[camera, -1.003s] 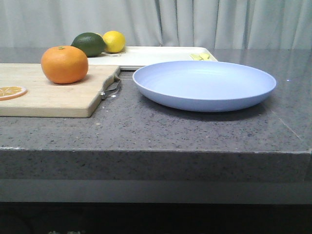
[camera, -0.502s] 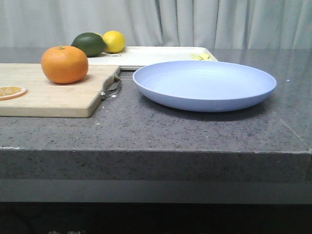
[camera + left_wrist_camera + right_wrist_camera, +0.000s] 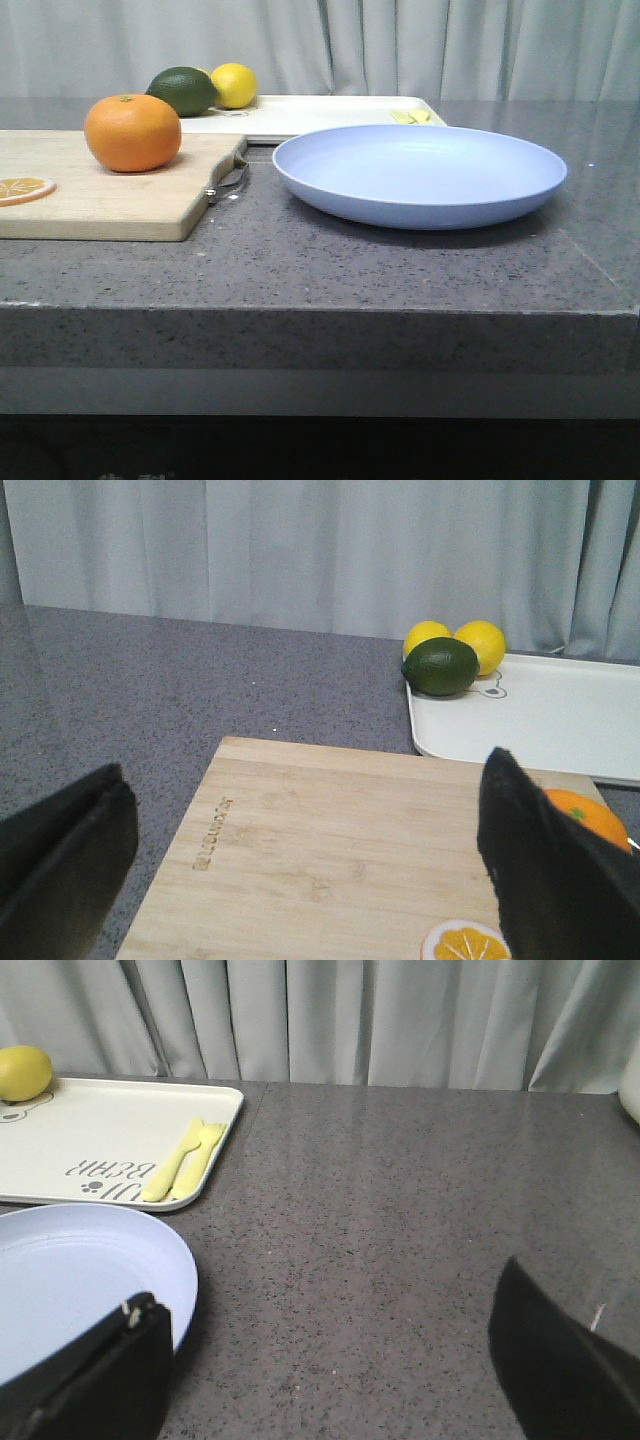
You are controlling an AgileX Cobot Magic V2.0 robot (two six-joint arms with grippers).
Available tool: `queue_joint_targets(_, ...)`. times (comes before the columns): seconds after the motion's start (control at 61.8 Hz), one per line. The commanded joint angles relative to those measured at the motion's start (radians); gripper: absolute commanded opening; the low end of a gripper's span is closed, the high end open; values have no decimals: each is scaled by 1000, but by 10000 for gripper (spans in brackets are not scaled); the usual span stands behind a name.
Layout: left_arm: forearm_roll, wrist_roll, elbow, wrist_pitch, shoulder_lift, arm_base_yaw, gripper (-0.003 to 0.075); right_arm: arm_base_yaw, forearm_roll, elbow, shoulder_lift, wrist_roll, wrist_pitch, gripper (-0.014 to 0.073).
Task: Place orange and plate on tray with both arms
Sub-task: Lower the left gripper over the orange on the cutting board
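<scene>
tray [image 3: 330,112] upper centre: lemon [image 3: 234,84], dark green fruit [image 3: 183,90], yellow cutlery [image 3: 185,1160] held | plate [image 3: 420,172] empty | orange [image 3: 132,132] on cutting board [image 3: 100,190] | left gripper [image 3: 300,880], right gripper [image 3: 330,1370] spread apart, nothing grasped

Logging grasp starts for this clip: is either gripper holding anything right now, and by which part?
Nothing is held. The left gripper and right gripper are both open and empty; the orange sits on the cutting board.

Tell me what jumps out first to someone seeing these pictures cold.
The bright orange sits on the wooden cutting board at the left, with the wide pale blue plate on the grey counter to its right. Behind them lies the white tray, a dark green fruit and lemon at its far left corner. Both claws hang open, holding nothing.
</scene>
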Motion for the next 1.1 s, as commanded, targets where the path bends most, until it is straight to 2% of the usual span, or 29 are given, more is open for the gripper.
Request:
queue_joint_targets(0.0, -12, -6, -37, -151, 46, 1, 672, -5, 2, -40, 6, -5, -90, 650)
queue_joint_targets(0.081, -12, -6, -56, -172, 105, -6, 672, -5, 2, -40, 6, -5, -90, 650)
queue_joint_targets(0.21, -12, -6, -179, -84, 254, -77, 672, -5, 2, -40, 6, -5, -90, 650)
queue_joint_targets(0.615, -16, -6, -782, 508, 757, -335, 672, -5, 2, -40, 6, -5, -90, 650)
queue_joint_targets(0.793, -21, 5, -998, 706, 941, -365, 672, -5, 2, -40, 6, -5, -90, 650)
queue_joint_targets(0.939, -28, 32, -1110, 780, 1051, -365, 672, -5, 2, -40, 6, -5, -90, 650)
queue_joint_targets(1.084, -121, 110, -1161, 830, 1126, -365, 672, -5, 2, -40, 6, -5, -91, 650)
